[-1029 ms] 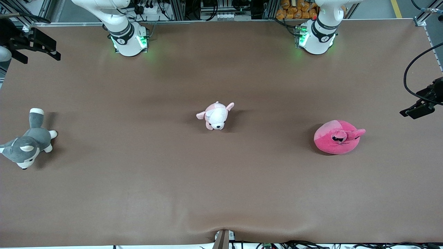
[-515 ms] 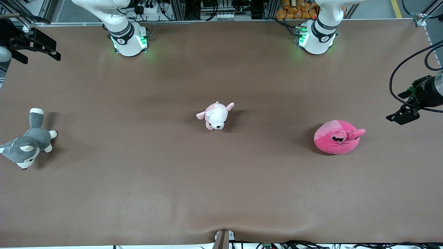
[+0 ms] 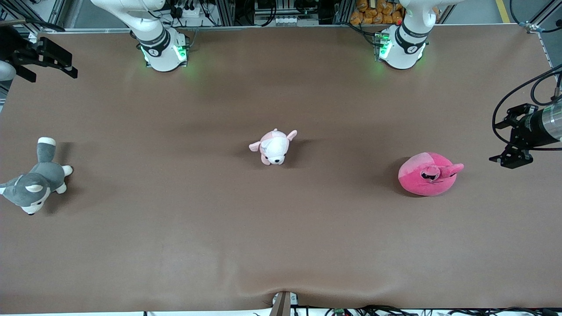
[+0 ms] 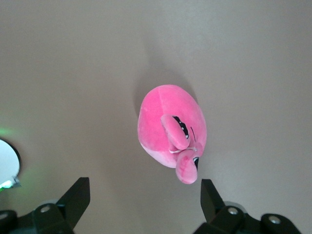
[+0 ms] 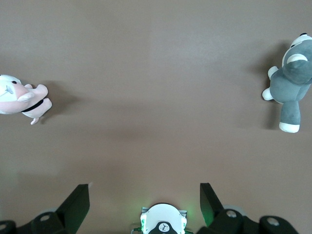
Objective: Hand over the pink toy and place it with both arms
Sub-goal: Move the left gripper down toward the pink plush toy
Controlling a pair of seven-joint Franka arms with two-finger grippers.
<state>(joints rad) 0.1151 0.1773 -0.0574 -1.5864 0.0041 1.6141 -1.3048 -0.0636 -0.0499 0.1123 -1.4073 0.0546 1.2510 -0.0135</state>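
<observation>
The pink toy (image 3: 428, 173) is a round hot-pink plush lying on the brown table toward the left arm's end. In the left wrist view the pink toy (image 4: 170, 126) lies just ahead of the fingertips, its ear close to one of them. My left gripper (image 3: 510, 161) hangs open over the table's end, beside the toy and apart from it. The left gripper (image 4: 144, 189) holds nothing. My right gripper (image 3: 50, 72) waits open over the table's corner at the right arm's end. Nothing lies between the right gripper (image 5: 144, 192) fingers.
A small pale pink-and-white puppy plush (image 3: 273, 147) sits mid-table. A grey-and-white husky plush (image 3: 35, 180) lies at the right arm's end. The green-lit arm bases (image 3: 164, 50) (image 3: 401, 46) stand along the table edge farthest from the front camera. Cables run along the nearest edge.
The left gripper has come in from the table's end toward the pink toy and turned downward. The right arm and all three toys have not moved.
</observation>
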